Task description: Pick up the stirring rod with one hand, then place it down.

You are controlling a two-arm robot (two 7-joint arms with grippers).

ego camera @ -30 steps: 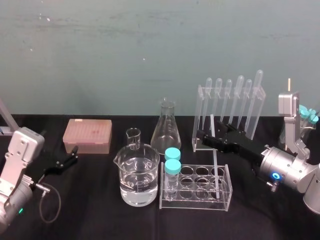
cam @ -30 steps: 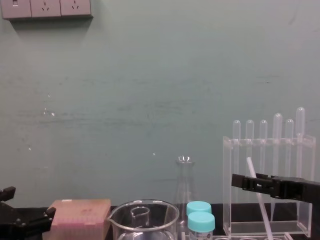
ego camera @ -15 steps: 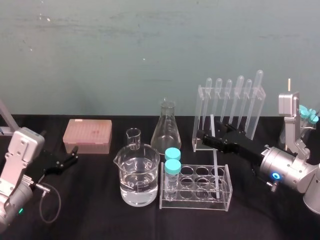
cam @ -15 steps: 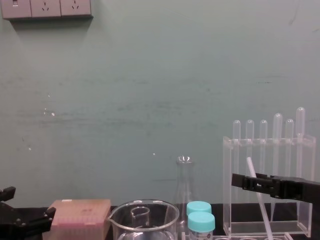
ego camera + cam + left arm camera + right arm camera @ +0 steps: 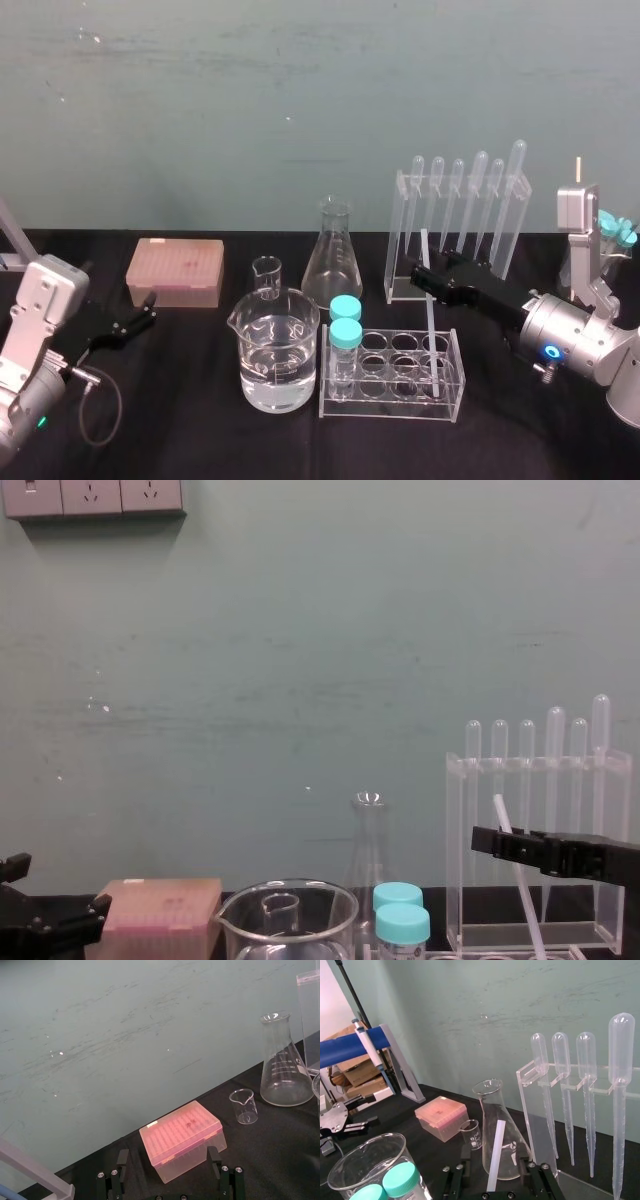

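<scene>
The stirring rod (image 5: 431, 318) is a thin whitish rod that stands slightly tilted in the clear tube rack (image 5: 392, 402), in front of the pipette stand. My right gripper (image 5: 426, 276) reaches in from the right at the rod's upper part. In the right wrist view the rod (image 5: 495, 1152) rises between the two black fingers (image 5: 465, 1166), with a gap on each side, so the gripper (image 5: 493, 1164) is open around it. From the chest the rod (image 5: 516, 865) crosses behind the gripper (image 5: 500, 845). My left gripper (image 5: 135, 321) rests open and empty at the far left, near the pink box.
A water-filled beaker (image 5: 278, 350), a small beaker (image 5: 266, 275) and a conical flask (image 5: 333, 255) stand left of the rack. Two teal-capped vials (image 5: 345, 322) sit in the rack's left end. A pink tip box (image 5: 175, 270) lies at back left. The pipette stand (image 5: 460, 200) is behind the rod.
The right gripper's fingers have drawn in toward the rod from a wider opening. The rod and the left arm have not moved.
</scene>
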